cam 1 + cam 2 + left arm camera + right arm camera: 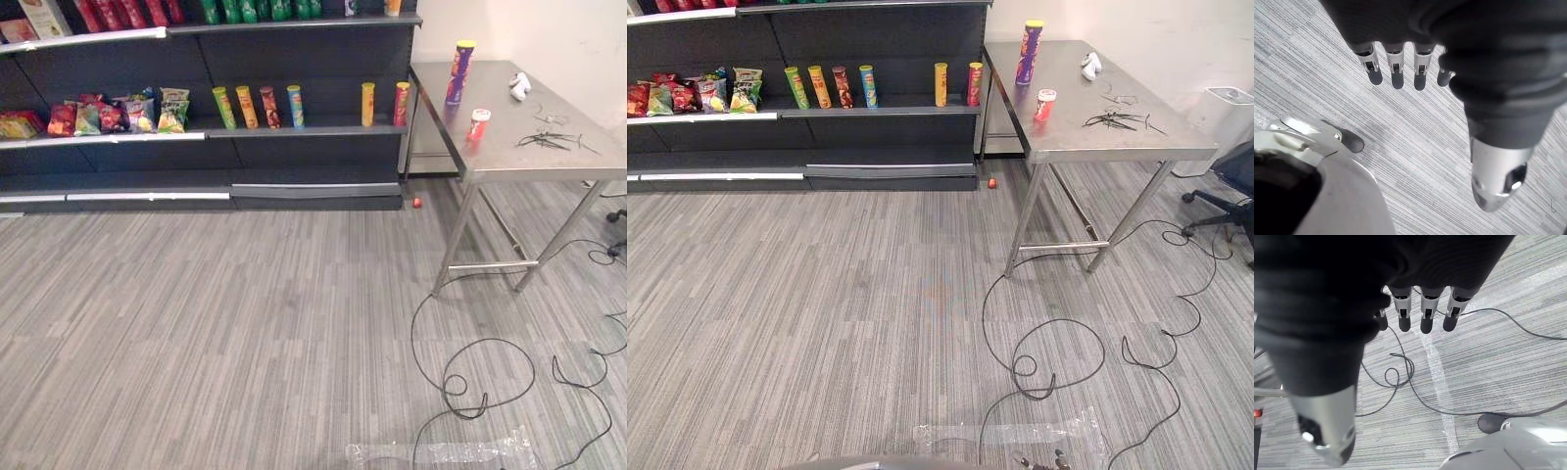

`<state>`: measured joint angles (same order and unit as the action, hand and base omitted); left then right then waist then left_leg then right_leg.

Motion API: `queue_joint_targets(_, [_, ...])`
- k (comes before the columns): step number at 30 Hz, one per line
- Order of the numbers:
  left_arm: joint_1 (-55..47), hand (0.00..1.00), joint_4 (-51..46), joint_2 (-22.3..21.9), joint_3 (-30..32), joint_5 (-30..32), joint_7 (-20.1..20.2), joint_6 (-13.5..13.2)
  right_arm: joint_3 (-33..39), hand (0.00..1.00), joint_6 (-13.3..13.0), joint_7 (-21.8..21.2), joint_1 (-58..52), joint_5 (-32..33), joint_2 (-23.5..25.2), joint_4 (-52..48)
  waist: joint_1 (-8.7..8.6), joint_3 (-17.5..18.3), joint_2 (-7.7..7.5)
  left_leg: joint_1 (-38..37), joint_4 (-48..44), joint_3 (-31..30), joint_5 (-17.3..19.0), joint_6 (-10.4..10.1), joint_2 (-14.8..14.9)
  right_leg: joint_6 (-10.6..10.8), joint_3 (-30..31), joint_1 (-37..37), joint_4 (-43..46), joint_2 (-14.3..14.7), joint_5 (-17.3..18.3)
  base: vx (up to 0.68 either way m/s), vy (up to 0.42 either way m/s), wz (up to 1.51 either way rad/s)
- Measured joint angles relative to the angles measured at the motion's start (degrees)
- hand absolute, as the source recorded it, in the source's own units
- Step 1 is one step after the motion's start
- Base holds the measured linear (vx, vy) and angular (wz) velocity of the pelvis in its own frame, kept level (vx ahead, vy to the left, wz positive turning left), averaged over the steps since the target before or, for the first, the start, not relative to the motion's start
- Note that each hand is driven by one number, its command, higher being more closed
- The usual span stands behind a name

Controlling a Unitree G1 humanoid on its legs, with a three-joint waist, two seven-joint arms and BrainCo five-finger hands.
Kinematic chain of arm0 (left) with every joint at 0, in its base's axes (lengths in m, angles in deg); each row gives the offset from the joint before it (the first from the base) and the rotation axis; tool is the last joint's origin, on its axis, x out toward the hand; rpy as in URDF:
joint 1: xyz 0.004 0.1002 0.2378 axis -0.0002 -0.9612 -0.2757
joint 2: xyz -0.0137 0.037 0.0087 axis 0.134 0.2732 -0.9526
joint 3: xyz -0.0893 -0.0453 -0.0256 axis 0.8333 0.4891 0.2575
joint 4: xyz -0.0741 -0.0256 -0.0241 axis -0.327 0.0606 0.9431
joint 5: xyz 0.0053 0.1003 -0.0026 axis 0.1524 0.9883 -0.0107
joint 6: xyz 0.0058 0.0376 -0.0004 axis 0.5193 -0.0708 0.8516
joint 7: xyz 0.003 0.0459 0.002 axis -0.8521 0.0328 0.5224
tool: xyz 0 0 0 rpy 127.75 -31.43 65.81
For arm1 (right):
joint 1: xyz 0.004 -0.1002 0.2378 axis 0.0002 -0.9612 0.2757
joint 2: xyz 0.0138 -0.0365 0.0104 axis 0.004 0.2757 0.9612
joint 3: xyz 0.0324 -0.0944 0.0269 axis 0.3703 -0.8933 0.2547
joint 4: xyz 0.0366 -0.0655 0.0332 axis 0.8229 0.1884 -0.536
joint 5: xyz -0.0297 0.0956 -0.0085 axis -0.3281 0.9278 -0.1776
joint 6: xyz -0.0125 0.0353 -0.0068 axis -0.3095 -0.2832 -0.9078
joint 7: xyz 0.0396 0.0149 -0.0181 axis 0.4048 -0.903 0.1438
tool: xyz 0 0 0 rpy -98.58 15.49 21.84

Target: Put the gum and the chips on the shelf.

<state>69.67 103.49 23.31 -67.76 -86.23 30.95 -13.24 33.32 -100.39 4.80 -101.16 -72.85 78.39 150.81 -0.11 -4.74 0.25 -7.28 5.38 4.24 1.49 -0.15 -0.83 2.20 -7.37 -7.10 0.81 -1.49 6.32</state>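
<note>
The purple chips can [459, 72] (yellow-lidded) stands upright on the steel table [502, 157]; the small red gum tub [478, 125] stands at its 5 o'clock.

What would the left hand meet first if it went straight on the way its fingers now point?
The left hand hangs open and empty, its fingers pointing down at the grey striped carpet. Nothing lies between them, so it would probably meet bare carpet first; how far off is unclear.
</note>
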Motion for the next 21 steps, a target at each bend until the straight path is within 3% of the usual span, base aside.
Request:
queue_joint_targets(5, [0.4, 0.0, 0.0, 0.2, 0.3, 0.0, 0.9, 0.0, 0.3, 0.0, 0.1, -2.7, 0.6, 2.2, 0.2, 0.0, 0.04, -0.5, 0.04, -0.9, 0.0, 0.2, 0.5, -0.8, 0.1, 0.3, -0.3, -1.1, -0.7, 0.1, -0.2, 0.06, -0.022, -0.01])
queue_joint_targets(6, [0.5, 0.0, 0.0, 0.2, 0.3, -0.1, 0.9, 0.1, 0.3, 0.0, 0.1, -3.4, 0.7, 3.1, 0.2, 0.0, 0.04, -1.1, -0.59, -1.2, 0.0, 0.3, 0.6, -1.0, 0.2, 0.3, -0.3, -1.4, -0.7, 0.1, -0.2, 0.0, -0.026, -0.04])
queue_joint_targets(7, [0.6, 0.0, 0.0, 0.2, 0.3, -0.2, 0.9, 0.4, 0.3, 0.0, 0.1, -4.0, 0.9, 3.4, 0.2, 0.0, 0.03, -0.9, 0.13, -1.4, 0.0, 0.3, 0.6, -1.0, 0.2, 0.3, -0.3, -1.5, -0.7, 0.1, -0.2, 0.0, 0.0, 0.0])
queue_joint_targets(9, [0.7, 0.0, 0.0, 0.3, 0.3, -0.6, 1.0, 0.8, 0.3, 0.0, 0.1, -4.7, 1.3, 4.7, 0.2, 0.0, 0.0, -1.5, -0.42, -1.4, 0.0, 0.4, 0.7, -1.0, 0.2, 0.3, -0.3, -1.5, -0.7, 0.1, -0.1, -0.03, -0.02, -0.02])
queue_joint_targets(10, [0.8, 0.0, 0.0, 0.3, 0.3, -0.6, 1.1, 0.9, 0.3, 0.0, 0.1, -4.9, 1.3, 5.1, 0.2, 0.0, 0.02, -1.5, 0.01, -1.5, 0.0, 0.4, 0.7, -1.0, 0.2, 0.3, -0.3, -1.6, -0.7, 0.1, -0.1, -0.05, -0.021, -0.02])
queue_joint_targets(14, [1.1, 0.0, 0.0, 0.4, 0.3, -0.5, 1.2, 1.1, 0.3, 0.0, 2.8, -5.8, 2.0, 6.7, 0.1, -0.1, 0.12, -2.2, -0.6, -1.9, 0.0, 1.3, 0.6, -0.9, 0.3, 0.3, -0.2, -1.9, -0.7, 0.2, -0.1, -0.07, -0.021, -0.04])
queue_joint_targets(15, [1.1, 0.0, 0.0, 0.4, 0.3, -0.3, 1.1, 1.3, 0.3, 0.0, 2.8, -5.7, 2.1, 6.8, 0.1, -0.1, 0.09, -2.0, -0.08, -2.0, 0.0, 1.4, 0.5, -0.8, 0.3, 0.3, -0.2, -2.0, -0.7, 0.2, -0.1, -0.07, -0.021, -0.04])
queue_joint_targets(21, [1.1, 0.0, 0.0, 0.3, -0.1, 0.1, -2.0, 1.9, -0.3, 0.0, 2.6, -5.7, 2.2, 6.5, -0.1, -0.1, 0.1, -2.3, -0.44, -2.0, 0.4, 1.2, 0.1, -0.6, 0.3, 0.3, -0.5, -2.0, -0.7, 0.2, -0.1, -0.05, -0.022, 0.02])
